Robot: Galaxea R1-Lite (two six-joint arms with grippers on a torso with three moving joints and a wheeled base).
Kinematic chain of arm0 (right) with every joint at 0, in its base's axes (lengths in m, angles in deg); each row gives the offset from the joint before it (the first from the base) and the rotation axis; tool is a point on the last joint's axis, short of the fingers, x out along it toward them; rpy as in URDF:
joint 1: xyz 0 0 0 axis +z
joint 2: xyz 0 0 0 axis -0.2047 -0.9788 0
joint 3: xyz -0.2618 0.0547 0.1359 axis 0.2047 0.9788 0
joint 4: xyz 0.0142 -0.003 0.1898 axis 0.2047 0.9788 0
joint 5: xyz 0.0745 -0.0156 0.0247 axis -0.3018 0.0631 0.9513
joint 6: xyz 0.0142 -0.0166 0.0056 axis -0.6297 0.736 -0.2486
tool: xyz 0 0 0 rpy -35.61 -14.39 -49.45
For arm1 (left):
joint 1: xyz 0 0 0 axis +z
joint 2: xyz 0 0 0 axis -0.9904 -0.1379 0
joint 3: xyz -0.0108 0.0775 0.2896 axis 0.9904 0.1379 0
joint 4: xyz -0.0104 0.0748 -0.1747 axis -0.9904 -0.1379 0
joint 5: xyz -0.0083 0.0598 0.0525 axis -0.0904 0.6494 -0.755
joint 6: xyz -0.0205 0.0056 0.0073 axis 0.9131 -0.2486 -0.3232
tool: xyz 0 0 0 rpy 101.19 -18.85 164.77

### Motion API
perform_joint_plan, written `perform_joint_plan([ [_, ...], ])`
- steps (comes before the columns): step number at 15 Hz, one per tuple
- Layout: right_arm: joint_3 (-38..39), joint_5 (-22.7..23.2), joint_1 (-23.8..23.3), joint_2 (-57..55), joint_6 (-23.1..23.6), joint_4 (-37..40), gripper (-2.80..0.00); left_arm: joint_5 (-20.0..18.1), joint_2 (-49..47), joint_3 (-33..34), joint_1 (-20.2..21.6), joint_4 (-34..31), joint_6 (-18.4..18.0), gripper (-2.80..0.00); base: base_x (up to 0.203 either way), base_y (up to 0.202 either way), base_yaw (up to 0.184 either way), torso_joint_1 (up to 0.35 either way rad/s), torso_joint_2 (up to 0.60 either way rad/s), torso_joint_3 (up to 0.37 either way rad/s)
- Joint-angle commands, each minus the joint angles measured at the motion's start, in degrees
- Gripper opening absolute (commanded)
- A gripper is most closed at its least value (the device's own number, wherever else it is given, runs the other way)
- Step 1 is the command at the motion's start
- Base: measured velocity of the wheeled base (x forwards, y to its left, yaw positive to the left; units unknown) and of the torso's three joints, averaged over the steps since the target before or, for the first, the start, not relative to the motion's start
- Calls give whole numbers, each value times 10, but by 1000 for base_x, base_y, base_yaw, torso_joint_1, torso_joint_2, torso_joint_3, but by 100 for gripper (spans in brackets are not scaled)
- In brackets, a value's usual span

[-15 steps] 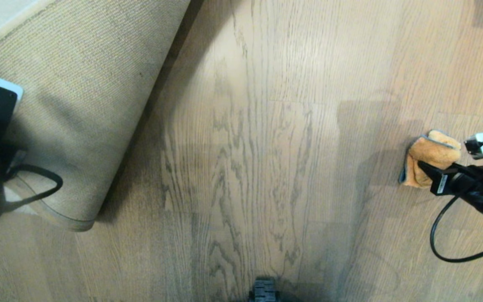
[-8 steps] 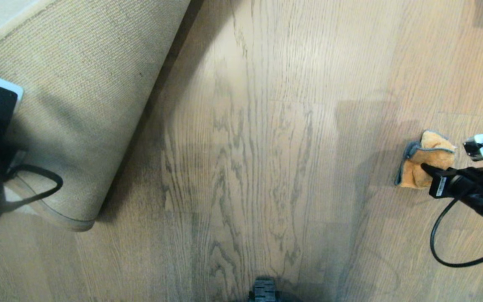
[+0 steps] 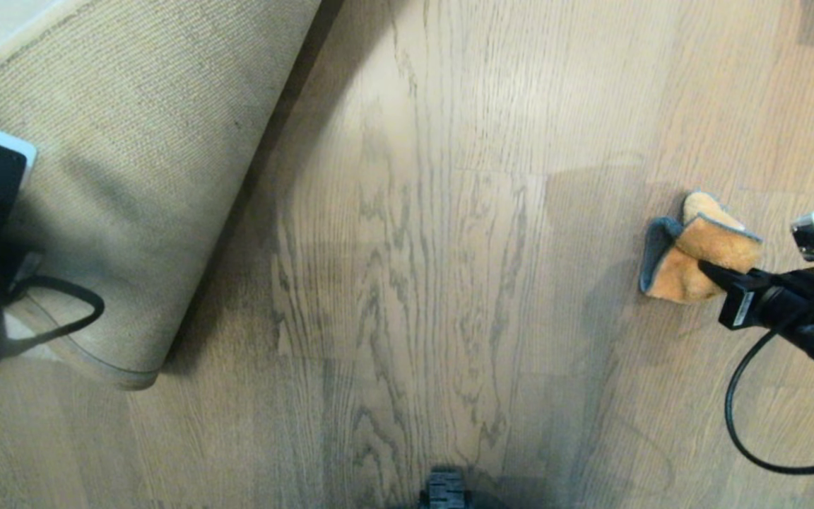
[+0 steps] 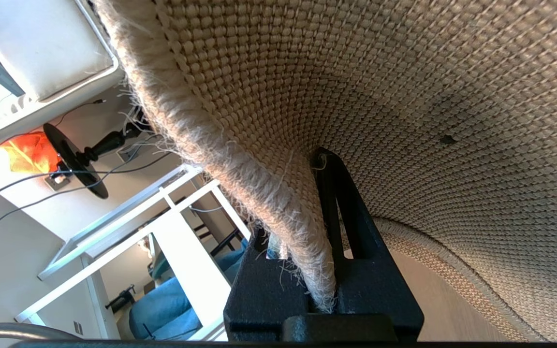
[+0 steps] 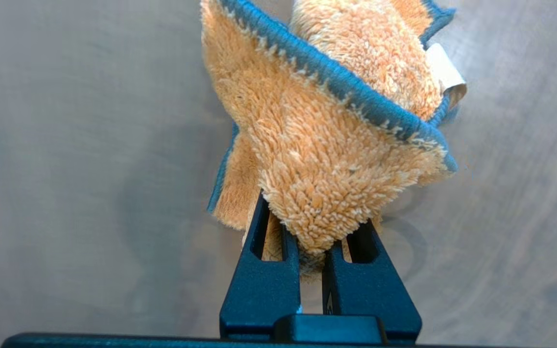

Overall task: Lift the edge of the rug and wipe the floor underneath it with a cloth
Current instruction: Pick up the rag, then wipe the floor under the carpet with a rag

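Since one second ago the right gripper [image 5: 311, 239] closes on the cloth [image 3: 689, 261] and carries it a little forward and toward the middle of the floor [image 3: 414, 247]; the rug and the left arm stay where they were.

Now the jaws of the right gripper are clamped on a fold of the cloth, with the fluffy orange pile squeezed between the two black fingers [image 5: 259, 270]. The rest of the cloth stands up bunched beyond the fingertips, its grey-blue trim running across the top, and a small white label shows at one side. In the head view the cloth is at the right side, on or just above the bare planks, well apart from the rug.

The jaws of the left gripper [image 4: 322, 241] are clamped on the rug edge [image 4: 259, 193], which passes between them. The lifted part of the rug [image 3: 131, 177] shows its coarse tan woven backing, and its rounded corner hangs near the floor at the left.
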Motion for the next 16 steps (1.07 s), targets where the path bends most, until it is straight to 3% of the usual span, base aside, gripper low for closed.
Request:
perform_joint_plan([
  [1,0,0,53,62,-3,37,-280,3,2,1,-1,3,-2,-280,0,0,0,0,0,0],
  [9,-3,-1,250,95,-5,65,-280,4,16,6,-1,3,-2,-280,0,0,0,0,0,0],
  [13,-15,-1,349,59,-5,64,-280,4,24,16,-1,3,-2,-280,0,0,0,0,0,0],
  [16,-50,-1,395,12,-5,62,-280,4,27,17,-2,3,-2,-280,0,0,0,0,0,0],
])
